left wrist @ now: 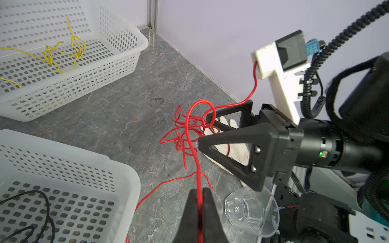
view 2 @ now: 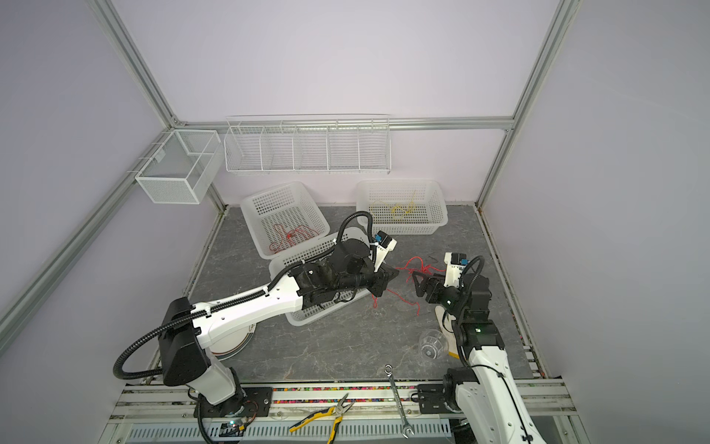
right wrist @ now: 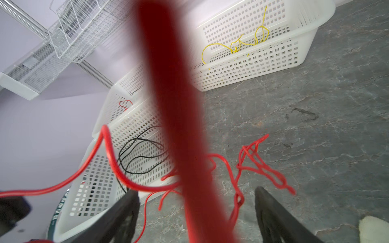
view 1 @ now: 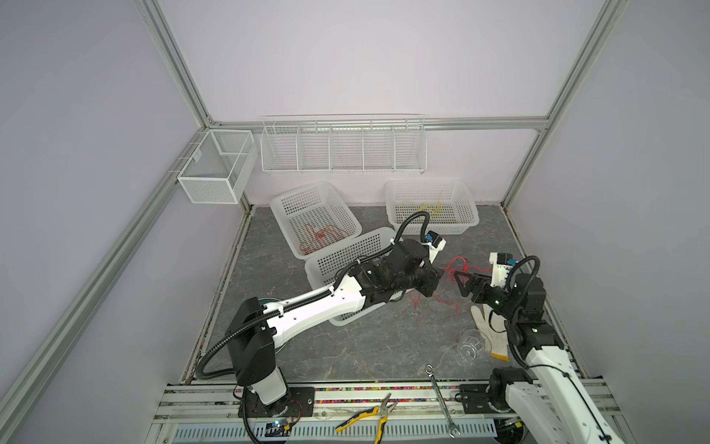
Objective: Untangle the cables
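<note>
The left fingers (left wrist: 190, 210) were pinched shut on one red cable (left wrist: 197, 172), which ran straight ahead from their tips into the red tangle (left wrist: 183, 126); the right fingers (left wrist: 231, 136), spread wide, had that tangle at their tips, nearer

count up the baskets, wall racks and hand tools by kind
white plastic baskets: 3
wire wall racks: 2
pliers: 1
wrench: 1
total: 7
</note>
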Controlling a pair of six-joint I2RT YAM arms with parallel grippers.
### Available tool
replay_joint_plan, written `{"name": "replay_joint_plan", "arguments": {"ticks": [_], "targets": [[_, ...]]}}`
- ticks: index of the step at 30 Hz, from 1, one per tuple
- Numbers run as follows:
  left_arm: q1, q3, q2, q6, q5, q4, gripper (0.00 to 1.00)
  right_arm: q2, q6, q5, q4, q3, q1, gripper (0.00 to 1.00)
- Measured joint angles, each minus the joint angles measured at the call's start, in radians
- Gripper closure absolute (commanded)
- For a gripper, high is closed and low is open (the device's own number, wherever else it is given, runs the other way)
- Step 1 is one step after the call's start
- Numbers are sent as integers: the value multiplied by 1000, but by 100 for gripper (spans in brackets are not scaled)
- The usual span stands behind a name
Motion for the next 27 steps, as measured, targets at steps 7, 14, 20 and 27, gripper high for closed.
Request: {"name": "replay_joint_plan", "arguments": {"ticks": [7, 14, 20, 27], "targets": [[0, 0, -33, -2, 18, 2, 100, 24, 19, 107, 64, -25, 17, 51], [0, 0, -50, -2, 17, 7, 100, 72, 14, 125, 104, -23, 25, 87], [0, 0, -50, 3, -9, 3, 100, 64, 8, 137, 112, -22, 32, 94], [1, -11, -51, 34, -123, -55, 100, -43, 9, 241, 6, -5, 33, 94]]}}
